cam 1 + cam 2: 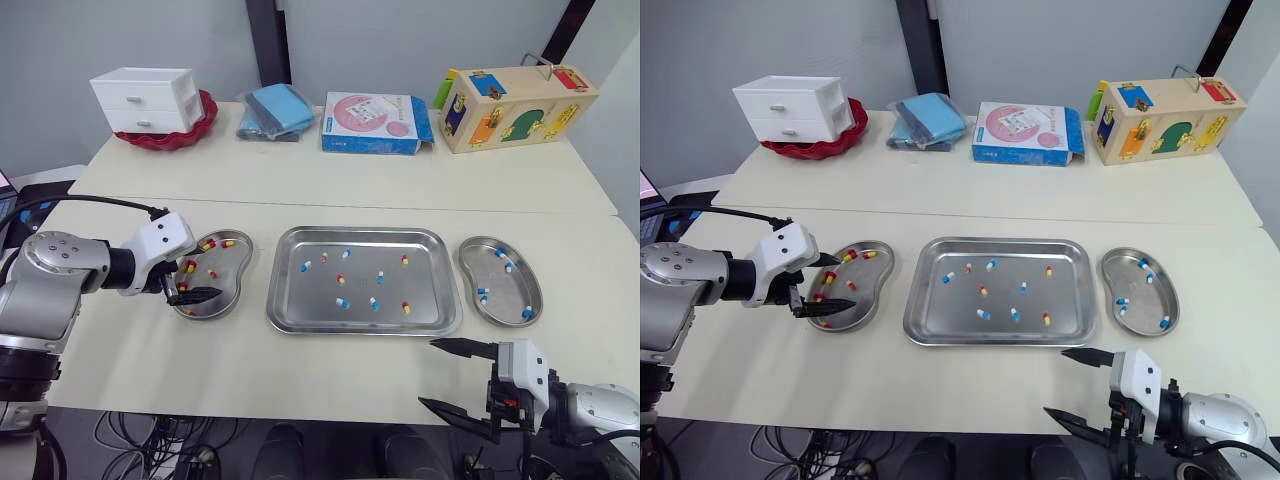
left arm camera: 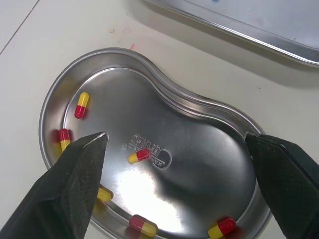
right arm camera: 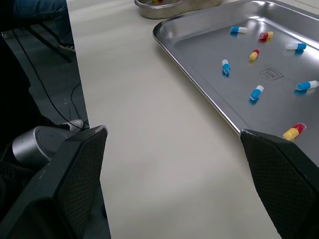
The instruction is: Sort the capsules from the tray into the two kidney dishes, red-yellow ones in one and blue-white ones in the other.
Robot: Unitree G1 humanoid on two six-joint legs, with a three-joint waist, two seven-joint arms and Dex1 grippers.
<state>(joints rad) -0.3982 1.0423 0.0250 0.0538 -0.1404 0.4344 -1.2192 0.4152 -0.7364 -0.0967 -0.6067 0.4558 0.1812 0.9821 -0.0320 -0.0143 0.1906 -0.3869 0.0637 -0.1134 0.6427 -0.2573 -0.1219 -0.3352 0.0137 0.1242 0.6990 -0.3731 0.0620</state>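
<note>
Left claw [image 1: 193, 280] hangs spread over a shiny, kidney-shaped metal dish [image 1: 246, 263] holding red-yellow capsules [image 2: 138, 156]. Right claw [image 1: 428, 372] gapes at the matte surface's [image 1: 150, 370] edge.

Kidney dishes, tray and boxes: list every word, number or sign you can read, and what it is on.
Nothing is legible.
Left kidney dish: stamp on its floor, too blurred to read.
Tray: stamp on its floor, too small.
Blue and pink box: print on its lid, too small.
</note>
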